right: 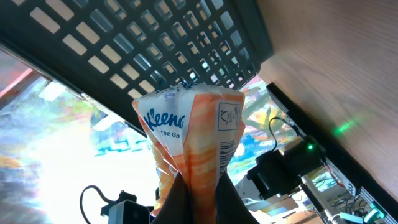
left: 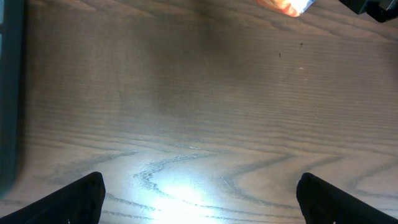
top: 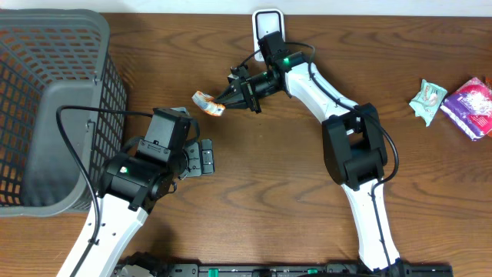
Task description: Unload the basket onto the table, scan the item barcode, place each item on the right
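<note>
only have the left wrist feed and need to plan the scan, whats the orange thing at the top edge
observer: A Kleenex tissue pack, pinched in the right hand.
operator: can you see a barcode on it
observer: Yes, in the right wrist view a barcode runs down the side of the pack.
operator: anything else on the table
observer: A teal packet and a purple packet lie at the right end of the table.
</note>
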`<action>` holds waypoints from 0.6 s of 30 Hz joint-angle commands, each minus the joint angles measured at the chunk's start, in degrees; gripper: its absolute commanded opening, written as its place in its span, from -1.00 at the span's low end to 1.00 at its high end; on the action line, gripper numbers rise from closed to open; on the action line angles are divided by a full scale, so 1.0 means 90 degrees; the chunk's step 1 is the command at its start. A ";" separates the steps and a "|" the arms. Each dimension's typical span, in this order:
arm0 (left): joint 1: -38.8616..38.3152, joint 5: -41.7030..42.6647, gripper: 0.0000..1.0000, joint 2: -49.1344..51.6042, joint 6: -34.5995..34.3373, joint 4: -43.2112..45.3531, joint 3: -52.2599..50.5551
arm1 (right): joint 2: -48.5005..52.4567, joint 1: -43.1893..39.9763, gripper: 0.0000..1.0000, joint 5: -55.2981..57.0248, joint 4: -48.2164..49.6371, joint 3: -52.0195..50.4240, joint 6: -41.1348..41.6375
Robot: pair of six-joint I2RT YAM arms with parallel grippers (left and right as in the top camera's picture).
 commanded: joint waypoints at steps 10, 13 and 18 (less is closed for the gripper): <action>0.0029 -0.0032 0.96 0.0007 0.0083 -0.0017 0.0007 | 0.0000 -0.0075 -0.98 0.2030 -0.1190 0.0007 -0.2310; 0.0029 -0.0032 0.96 0.0007 0.0083 -0.0017 0.0007 | 0.0000 -0.0243 -0.98 0.2171 -0.1678 0.0007 -0.3893; 0.0029 -0.0032 0.95 0.0007 0.0083 -0.0017 0.0007 | 0.0000 -0.0588 -0.98 0.3286 -0.3313 0.0007 -0.6856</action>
